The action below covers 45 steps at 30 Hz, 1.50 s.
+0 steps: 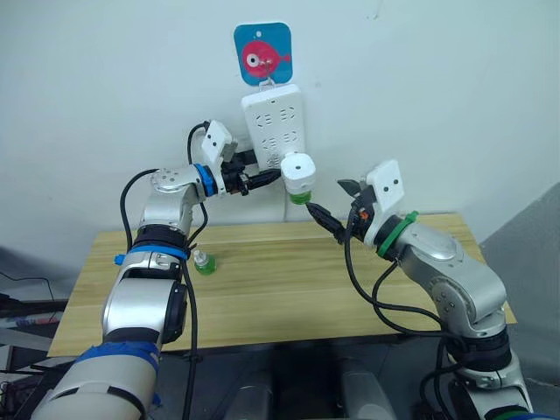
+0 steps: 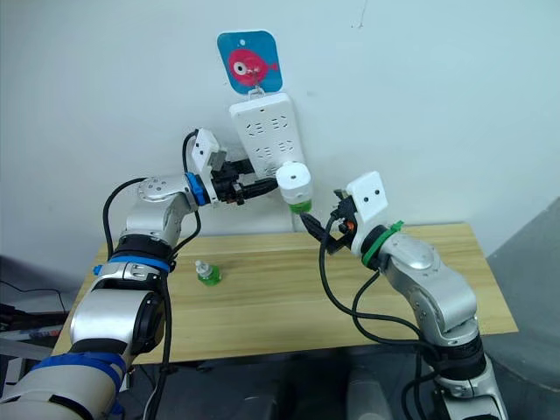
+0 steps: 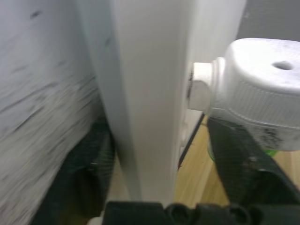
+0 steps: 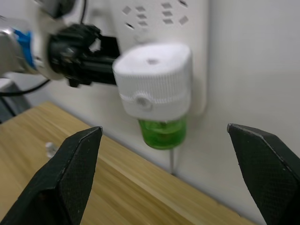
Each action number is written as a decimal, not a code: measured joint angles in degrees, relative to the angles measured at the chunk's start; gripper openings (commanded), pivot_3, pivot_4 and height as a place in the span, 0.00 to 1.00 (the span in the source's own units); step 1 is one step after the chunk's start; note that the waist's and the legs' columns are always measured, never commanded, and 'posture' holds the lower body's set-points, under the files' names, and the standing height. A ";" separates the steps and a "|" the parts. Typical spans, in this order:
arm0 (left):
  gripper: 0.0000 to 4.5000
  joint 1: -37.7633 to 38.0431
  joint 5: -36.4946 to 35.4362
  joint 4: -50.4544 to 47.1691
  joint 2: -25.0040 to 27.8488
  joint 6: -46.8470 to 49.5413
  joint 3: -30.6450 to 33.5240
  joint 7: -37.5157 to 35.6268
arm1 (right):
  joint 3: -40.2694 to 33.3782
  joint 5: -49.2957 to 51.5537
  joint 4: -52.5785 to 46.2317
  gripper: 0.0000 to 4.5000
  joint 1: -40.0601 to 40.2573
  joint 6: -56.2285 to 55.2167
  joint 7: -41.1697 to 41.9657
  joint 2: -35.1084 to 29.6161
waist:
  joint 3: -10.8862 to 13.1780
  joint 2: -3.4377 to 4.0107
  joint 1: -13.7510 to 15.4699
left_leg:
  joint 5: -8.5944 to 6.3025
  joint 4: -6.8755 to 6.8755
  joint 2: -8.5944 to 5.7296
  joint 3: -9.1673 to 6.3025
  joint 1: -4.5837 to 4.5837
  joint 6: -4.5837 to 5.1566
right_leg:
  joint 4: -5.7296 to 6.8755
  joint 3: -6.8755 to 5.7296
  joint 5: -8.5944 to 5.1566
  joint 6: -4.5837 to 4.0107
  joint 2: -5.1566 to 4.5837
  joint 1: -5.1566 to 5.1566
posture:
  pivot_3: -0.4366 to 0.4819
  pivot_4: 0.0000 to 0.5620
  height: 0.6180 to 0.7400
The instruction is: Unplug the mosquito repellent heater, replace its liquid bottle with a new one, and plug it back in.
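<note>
The left gripper (image 1: 262, 179) reaches sideways to the wall, its black fingers (image 3: 243, 164) spread: one lies against the heater's side, the other sits behind the power strip (image 1: 273, 122), so the strip's side edge stands between them. The forearm runs level from a raised elbow. The right gripper (image 1: 331, 206) points up toward the heater from below and to the right, fingers (image 4: 70, 164) wide apart, clear of it, with the wrist bent upward above the table (image 1: 289, 289).

The mosquito repellent heater (image 1: 298, 173) is a white rounded unit with a ribbed skirt and a small hole on its face. It is plugged into the lower part of the power strip on the wall, with a green liquid bottle (image 4: 162, 132) hanging beneath it.

A second small green bottle (image 1: 204, 262) lies on the wooden table near the left arm. Above the strip hangs a blue card with a pink fish (image 1: 262, 53).
</note>
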 measured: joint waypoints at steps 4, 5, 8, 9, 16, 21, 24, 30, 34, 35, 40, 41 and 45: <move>0.30 0.33 -1.53 -3.55 0.23 3.49 0.69 -0.61 | 0.26 -1.31 -0.16 1.00 0.32 0.21 -2.34 2.07 | 0.03 0.00 -0.40 | 0.00 -0.01 0.02 0.00 0.00 0.00 | 0.04 0.01 0.00 0.00 0.01 -0.02 | 0.23 0.38 1.00; 0.30 0.58 -1.64 -4.38 0.25 4.21 0.69 -0.57 | 0.52 -1.87 -0.15 1.00 0.23 0.22 -3.20 3.05 | 0.03 0.01 -0.41 | 0.00 -0.01 0.01 -0.01 0.00 0.00 | 0.04 0.01 0.00 0.00 0.01 -0.03 | 0.23 0.38 1.00; 0.30 1.26 -2.00 -6.31 0.24 6.36 0.62 -0.28 | 2.07 -3.34 0.02 1.00 -0.72 0.19 -5.09 5.29 | 0.05 0.01 -0.44 | 0.00 -0.01 -0.01 0.00 -0.02 0.00 | 0.02 0.00 0.00 0.00 0.01 -0.04 | 0.24 0.38 1.00; 0.30 1.44 -2.10 -6.90 0.23 6.90 0.58 -0.15 | 2.56 -4.04 0.36 1.00 -1.59 0.12 -5.67 6.18 | 0.05 0.01 -0.45 | 0.00 0.00 -0.02 0.01 -0.02 0.00 | 0.02 0.00 0.00 0.00 0.00 -0.04 | 0.24 0.38 1.00; 0.30 3.37 -2.39 -10.85 0.03 9.25 0.48 1.03 | 3.61 -8.19 5.01 1.00 -7.24 -0.82 -10.14 11.50 | 0.05 0.02 -0.45 | 0.00 -0.03 -0.03 -0.05 -0.01 0.00 | 0.04 0.02 0.00 0.00 0.00 -0.06 | 0.25 0.38 1.00; 0.30 3.72 -2.41 -12.21 0.04 10.08 0.45 1.30 | 4.83 -11.15 9.07 1.00 -8.76 -2.93 -10.72 12.30 | 0.06 0.02 -0.45 | 0.00 -0.03 -0.08 -0.06 -0.02 0.00 | 0.03 0.02 0.00 0.00 -0.02 -0.06 | 0.26 0.38 1.00; 0.30 3.81 -2.40 -12.26 0.03 10.08 0.40 1.69 | 5.02 -12.04 10.55 1.00 -8.89 -4.10 -10.42 12.39 | 0.05 0.02 -0.46 | 0.00 -0.02 -0.12 -0.06 -0.02 0.00 | 0.04 0.02 0.00 0.00 -0.04 -0.07 | 0.26 0.37 1.00; 0.30 4.16 -2.41 -12.72 0.01 10.08 0.39 2.39 | 4.90 -12.52 11.17 0.71 -9.32 -4.74 -8.84 13.89 | 0.05 0.02 -0.50 | 0.00 0.01 -0.13 -0.08 -0.01 0.00 | 0.10 0.02 0.00 0.00 -0.04 -0.08 | 0.27 0.36 1.00; 0.30 4.75 -2.68 -13.46 0.01 10.08 0.36 2.45 | 4.82 -12.45 10.46 0.66 -8.78 -4.73 -7.72 13.33 | 0.05 0.02 -0.50 | 0.00 0.03 -0.17 -0.10 -0.01 0.00 | 0.11 0.03 0.00 0.00 -0.06 -0.08 | 0.27 0.35 1.00; 0.30 4.95 -2.89 -13.82 0.00 10.07 0.32 2.42 | 4.78 -12.50 9.73 0.66 -8.29 -4.72 -7.59 13.04 | 0.05 0.02 -0.50 | 0.00 0.02 -0.20 -0.15 -0.02 0.00 | 0.10 0.03 0.00 0.00 -0.09 -0.08 | 0.28 0.35 1.00; 0.30 4.93 -3.55 -14.15 -0.43 9.71 -0.13 3.05 | 4.12 -11.83 4.81 0.66 -5.97 -2.74 -6.05 10.04 | 0.04 0.02 -0.26 | -0.04 -0.04 -0.38 -0.37 -0.06 0.05 | 0.07 -0.01 0.00 0.00 -0.15 -0.07 | 0.28 0.35 1.00; 0.30 4.97 -2.71 -13.88 0.18 9.37 -0.13 3.83 | 3.47 -10.98 3.00 0.66 -4.73 -1.71 -5.43 9.05 | 0.04 0.02 -0.35 | -0.06 -0.04 -0.39 -0.35 -0.08 0.08 | 0.04 0.00 0.00 0.00 -0.17 -0.08 | 0.28 0.35 1.00; 0.30 5.09 -2.35 -12.65 1.06 8.42 -0.05 4.68 | -1.05 -7.97 -1.33 0.66 -3.27 2.82 -4.81 7.87 | 0.05 0.02 -0.76 | -0.03 0.07 -0.35 -0.21 -0.06 0.05 | 0.12 0.01 0.00 0.00 -0.20 -0.11 | 0.28 0.34 1.00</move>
